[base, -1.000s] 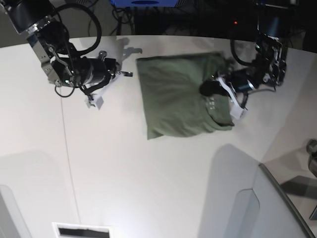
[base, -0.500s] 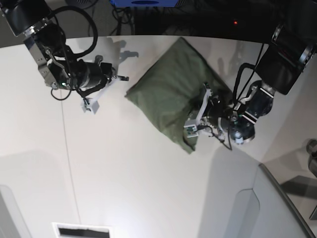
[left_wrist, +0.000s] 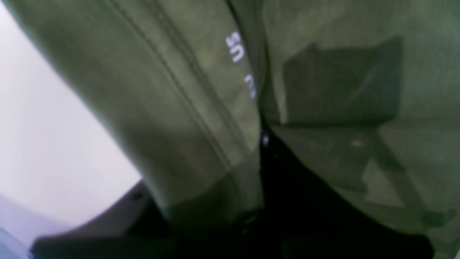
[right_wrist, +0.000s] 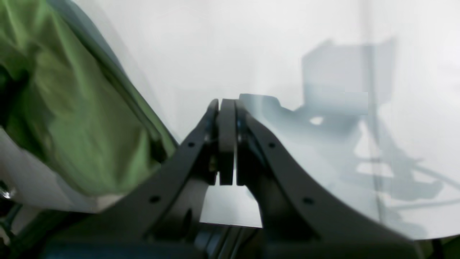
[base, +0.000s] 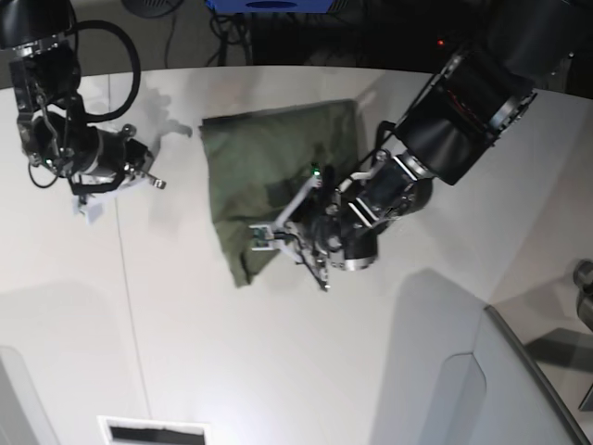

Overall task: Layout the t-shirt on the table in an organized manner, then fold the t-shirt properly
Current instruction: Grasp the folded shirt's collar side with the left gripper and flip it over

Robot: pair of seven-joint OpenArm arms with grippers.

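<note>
The shirt (base: 269, 181) lies folded into a rough olive block on the white bench (base: 185, 324), toward the far middle of it, with its long side running from the far edge down to a narrow lower corner that points at the near side. In the base view the left arm reaches in from the right and lies across the shirt's lower right part, and the left hand (base: 278, 236) sits at that lower edge with cloth bunched at it. The left wrist view is filled with green cloth pressed right up to the lens: a double-stitched hem (left_wrist: 179, 93) runs diagonally, some white printed letters (left_wrist: 239, 54) show on the fabric, and the cloth disappears into the dark gap between the fingers, so this hand is clamped on the shirt. A strip of bare bench shows at the left of that view. The right hand (base: 148, 176) hovers over bare bench at the left of the base view, apart from the shirt's left edge. In the right wrist view its two black fingers (right_wrist: 201, 144) are pressed together with nothing between them, and the shirt appears only as a green fold at the left of the frame.
</note>
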